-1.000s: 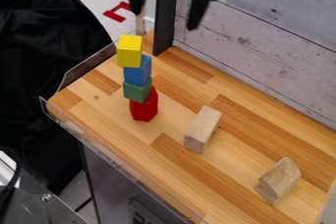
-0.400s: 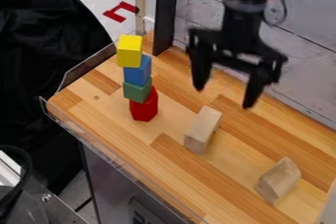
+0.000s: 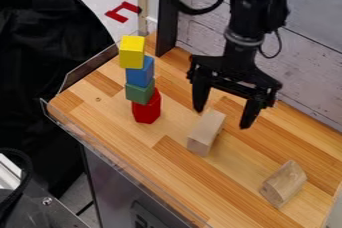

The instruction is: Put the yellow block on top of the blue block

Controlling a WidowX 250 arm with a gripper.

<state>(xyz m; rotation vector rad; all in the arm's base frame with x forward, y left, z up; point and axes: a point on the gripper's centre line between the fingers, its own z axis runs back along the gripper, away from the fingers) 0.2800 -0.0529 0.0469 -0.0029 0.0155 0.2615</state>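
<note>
Yellow block in mind, we start at our claw: spread wide and holding nothing, it has come down from the top edge to right of centre, near the pale wooden block. Toward the upper left, the yellow block sits on the blue block, with the green block and red block below. That stack hasn't shifted, so we judge the task not yet done.

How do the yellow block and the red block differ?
The yellow block tops the stack; the red block forms its base. The yellow block looks box-shaped, while the red block has more, narrower upright faces. The yellow block's top is bare; the red block's carries the green block. Both belong to one tower.
</note>
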